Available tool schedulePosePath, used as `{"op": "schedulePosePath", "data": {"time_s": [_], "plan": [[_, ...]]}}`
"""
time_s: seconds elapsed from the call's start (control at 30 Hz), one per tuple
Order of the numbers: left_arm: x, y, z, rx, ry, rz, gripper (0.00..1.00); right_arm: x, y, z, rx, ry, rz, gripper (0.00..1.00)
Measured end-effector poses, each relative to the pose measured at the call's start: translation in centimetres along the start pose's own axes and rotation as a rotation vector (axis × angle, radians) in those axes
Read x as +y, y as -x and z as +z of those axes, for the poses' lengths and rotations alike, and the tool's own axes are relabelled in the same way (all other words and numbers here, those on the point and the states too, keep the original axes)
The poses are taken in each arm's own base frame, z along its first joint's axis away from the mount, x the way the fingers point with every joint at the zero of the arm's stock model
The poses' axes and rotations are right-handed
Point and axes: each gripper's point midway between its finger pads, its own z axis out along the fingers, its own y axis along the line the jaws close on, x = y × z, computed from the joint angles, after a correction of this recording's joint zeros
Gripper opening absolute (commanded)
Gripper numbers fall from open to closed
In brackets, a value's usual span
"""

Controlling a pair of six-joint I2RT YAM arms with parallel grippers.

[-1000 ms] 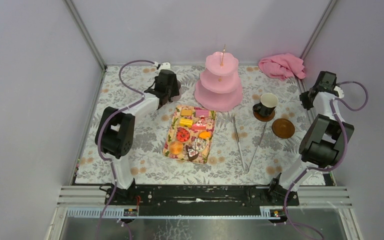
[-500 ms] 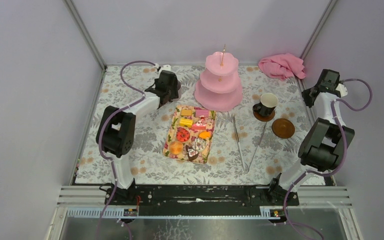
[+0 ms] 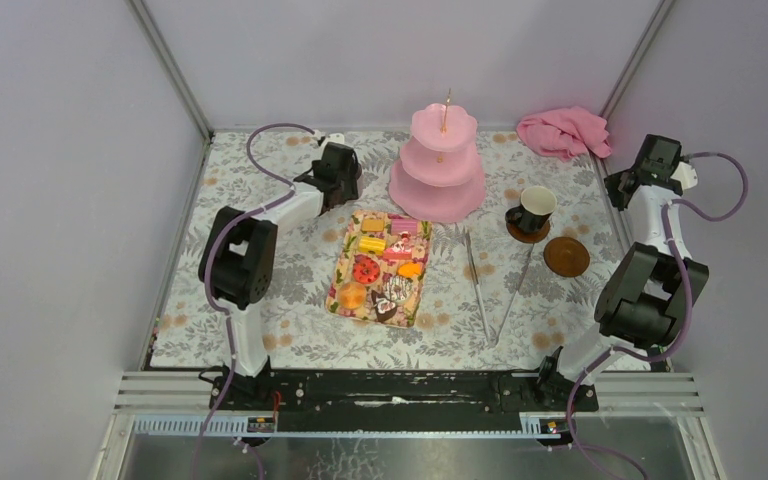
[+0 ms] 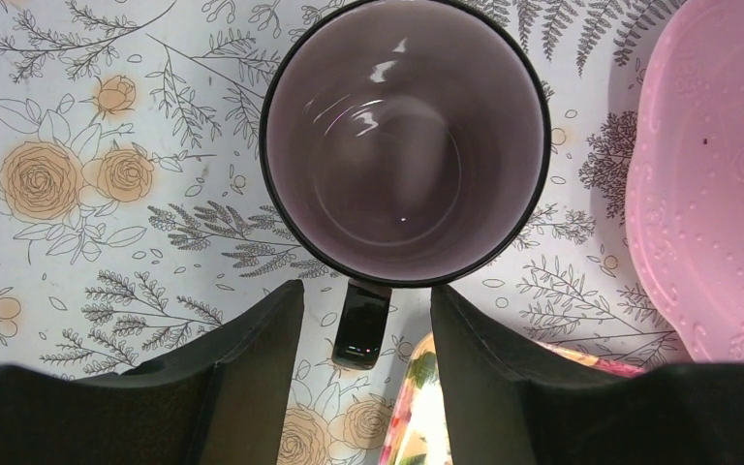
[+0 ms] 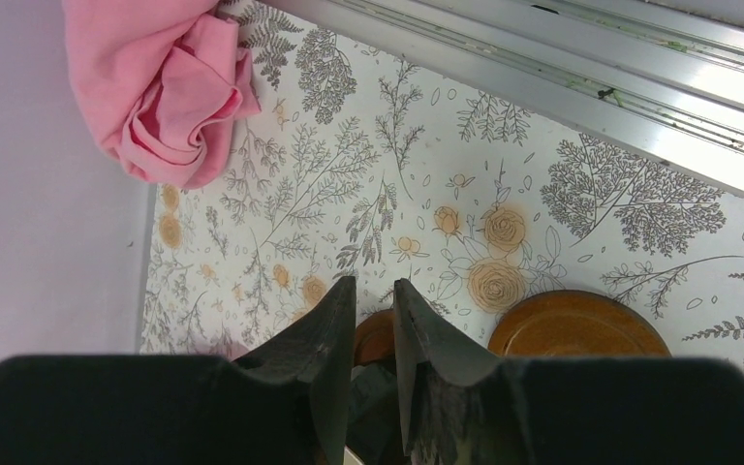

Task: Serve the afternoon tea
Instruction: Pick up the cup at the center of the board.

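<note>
On the left half of the bench [image 3: 295,330], the left end effector [image 4: 366,289] hangs over the grey mug [image 4: 405,145], which stands upright just left of the pink stand [image 3: 438,165]. Its fingers [image 4: 252,358] are about half open, one on each side of the handle [image 4: 360,329], with a gap on both sides, so they hold nothing. The mug looks hard, glossy and probably breakable. I judge it not heavy, but the smooth wall may slip, so the handle seems the better place to take hold. Near the middle, the toy cakes [image 3: 365,268] lie close together on the floral tray [image 3: 336,275]. They look small and light, and each is best pinched gently by its two sides from above. The stand is stiff but tall, and I think a push on an upper plate could tip it. To the right, the black mug [image 3: 535,208] stands on a brown saucer [image 3: 525,235], and it will likely handle the same as the grey one. The right end effector [image 5: 373,286] is at the far right edge, well apart from this mug. Only a thin gap shows between its fingers, and nothing is in it.
</note>
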Motion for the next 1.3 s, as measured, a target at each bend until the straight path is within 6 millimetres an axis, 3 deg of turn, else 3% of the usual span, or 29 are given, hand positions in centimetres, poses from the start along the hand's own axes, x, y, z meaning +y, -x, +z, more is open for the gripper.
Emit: {"op": "schedulePosePath", "data": {"time_s": [0.37, 0.57, 0.73, 0.8, 0.87, 0.97, 1.3], "plan": [[0.1, -0.3, 0.3, 0.005, 0.001, 0.003, 0.54, 0.6, 0.0, -0.8, -0.007, 0.020, -0.006, 0.28], [0.1, -1.7, 1.5, 0.040, 0.005, 0.012, 0.50, 0.8, 0.1, -1.1, -0.012, 0.028, -0.005, 0.28], [0.3, -2.6, 2.2, 0.063, 0.011, 0.017, 0.36, 0.8, 0.1, -1.0, -0.012, 0.028, -0.006, 0.28], [0.4, -2.5, 2.3, 0.063, 0.011, 0.018, 0.34, 0.8, 0.0, -1.0, -0.011, 0.029, -0.007, 0.28], [0.2, -2.0, 2.3, 0.055, 0.006, 0.016, 0.24, 0.7, -0.2, -0.9, -0.008, 0.027, -0.008, 0.28], [-0.2, -1.4, 2.3, 0.043, -0.007, 0.020, 0.01, 0.6, -0.5, -0.9, -0.002, 0.025, -0.012, 0.28], [-0.3, -1.6, 2.4, 0.047, -0.015, 0.037, 0.00, 0.9, -2.1, -0.9, 0.022, 0.029, -0.036, 0.28]]}}
